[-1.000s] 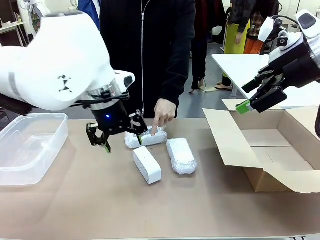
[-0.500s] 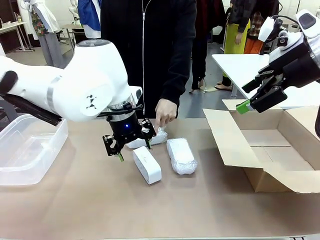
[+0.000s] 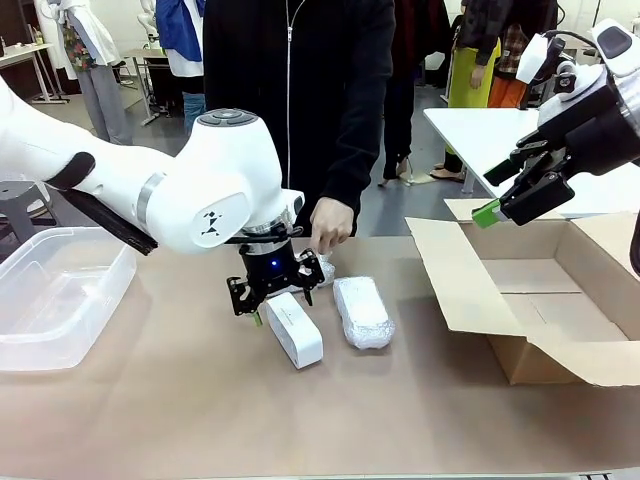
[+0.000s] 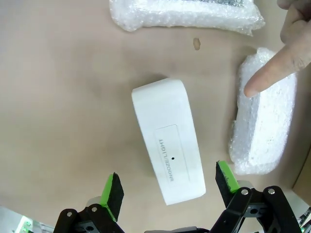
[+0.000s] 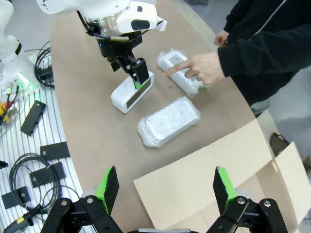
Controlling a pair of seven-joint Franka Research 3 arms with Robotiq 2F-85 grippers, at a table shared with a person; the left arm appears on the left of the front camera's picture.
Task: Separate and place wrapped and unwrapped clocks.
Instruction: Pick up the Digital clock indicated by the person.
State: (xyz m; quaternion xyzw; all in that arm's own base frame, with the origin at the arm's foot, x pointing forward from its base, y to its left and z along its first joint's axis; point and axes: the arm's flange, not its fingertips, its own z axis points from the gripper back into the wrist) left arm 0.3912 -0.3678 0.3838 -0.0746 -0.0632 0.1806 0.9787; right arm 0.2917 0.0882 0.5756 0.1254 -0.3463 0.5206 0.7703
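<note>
At the left edge of the bench (image 3: pixel 150 400) sits a clear plastic tub (image 3: pixel 60 290), likely one of the two sorting places; I can make out nothing inside it. The left arm (image 3: pixel 210 195) reaches over the middle of the bench. The left jaws stand released and wide apart, astride one end of the unwrapped clock (image 4: pixel 167 150) with a pad on each long side, touching neither. The spread seems chosen so they can drop and pinch the narrow width. That bare clock lies flat with its printed panel up. Just beside it, toward the far edge, lies a wrapped clock (image 4: pixel 265 131). The person's hand (image 3: pixel 330 222) has a fingertip in the air over it, apparently to point it out. A second wrapped clock (image 3: pixel 362 312) lies to the right of the bare one, near it but apart. At the right edge stands an open cardboard box (image 3: pixel 560 330), flaps spread. Above its far side the right jaws hang released, holding nothing, clear of the left arm's work.
</note>
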